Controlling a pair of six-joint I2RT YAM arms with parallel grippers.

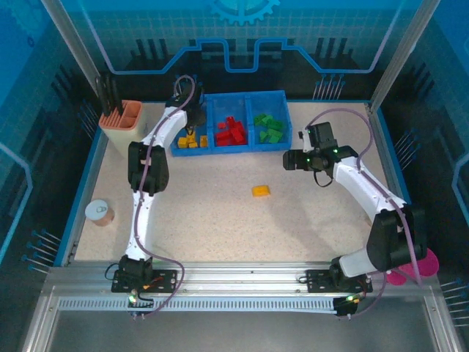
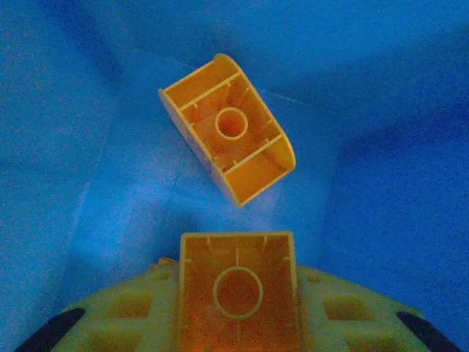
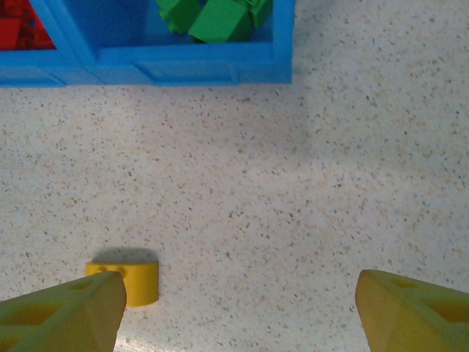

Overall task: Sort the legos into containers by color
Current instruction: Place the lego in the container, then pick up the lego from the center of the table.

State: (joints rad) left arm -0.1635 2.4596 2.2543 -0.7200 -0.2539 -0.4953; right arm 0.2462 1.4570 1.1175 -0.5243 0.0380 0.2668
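Legos nearly all in place, to judge from the blue tray [image 3: 190, 72]. Starting at the left fingers [image 2: 110, 319]: closed, as far as can be told, on a yellow-orange brick [image 2: 237, 290], hollow underside turned to the left wrist view, low inside the left compartment [image 2: 66, 183] of this tray. Just beyond, apart from it, a second brick [image 2: 229, 136] of the same colour, lying askew on the blue floor, underside also showing. From above, more yellow-orange pieces [image 1: 192, 141] in this compartment, close around the fingers. Then the right fingers [image 3: 66, 315]: wide open, gripping nothing, hanging over the bare bench [image 3: 308, 191] in front of the tray. Near them, a single yellow brick [image 3: 135, 282] resting on the bench, well apart from the tray; hard to tell how high above it the fingers. Further out, red bricks [image 1: 231, 132] gathered in the middle compartment [image 1: 222, 110] and green bricks [image 1: 269, 126] in the right compartment [image 1: 278, 105], colours not mixed as far as visible. Apart from the single yellow brick, no loose piece made out on the bench. As a judgement, then: red done, green done, yellow-orange almost done. Left to do: opening the left fingers to drop the yellow-orange brick, then taking the single yellow brick from the bench and carrying it to the left compartment, the farthest one from the right arm [image 1: 359, 183], probably a long reach.
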